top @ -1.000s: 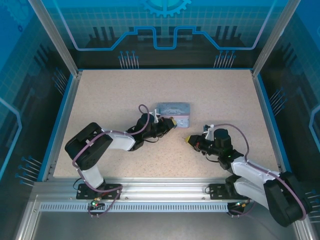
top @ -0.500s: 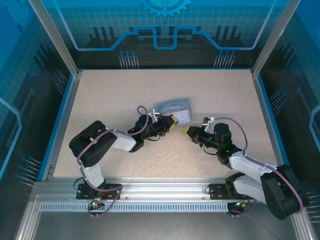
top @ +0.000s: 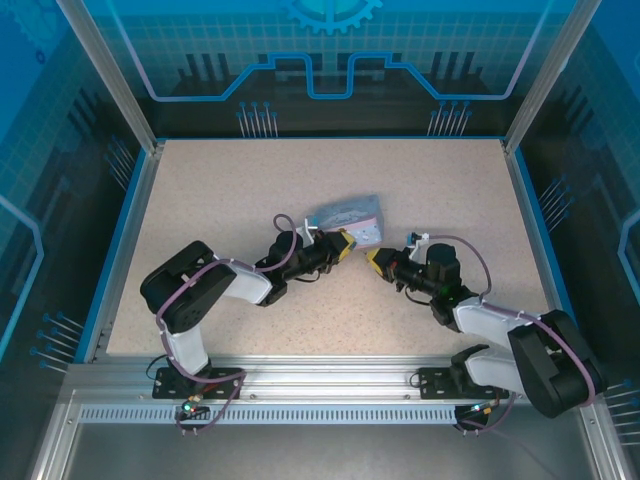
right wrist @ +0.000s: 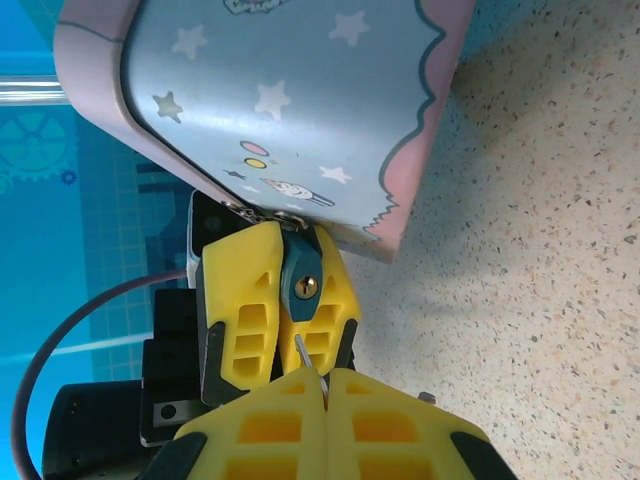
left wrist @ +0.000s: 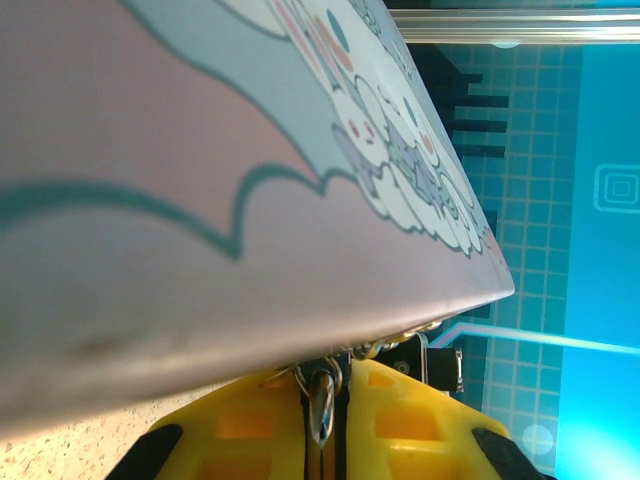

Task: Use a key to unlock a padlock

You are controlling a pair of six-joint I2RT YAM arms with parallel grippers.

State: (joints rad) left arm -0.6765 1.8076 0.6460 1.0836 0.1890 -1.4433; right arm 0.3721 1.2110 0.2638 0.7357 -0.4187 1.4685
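Blue-bodied padlock point(right wrist: 303, 285), brass keyhole facing key point(right wrist: 308, 360).

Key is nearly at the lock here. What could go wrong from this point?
1. The key juts thin and slanted from the right tool, its tip short of the keyhole in the padlock and off-line; it may glance off or twist in the grip.
2. The left tool pinches the padlock with the tilted box against it; a hard push could shift both.
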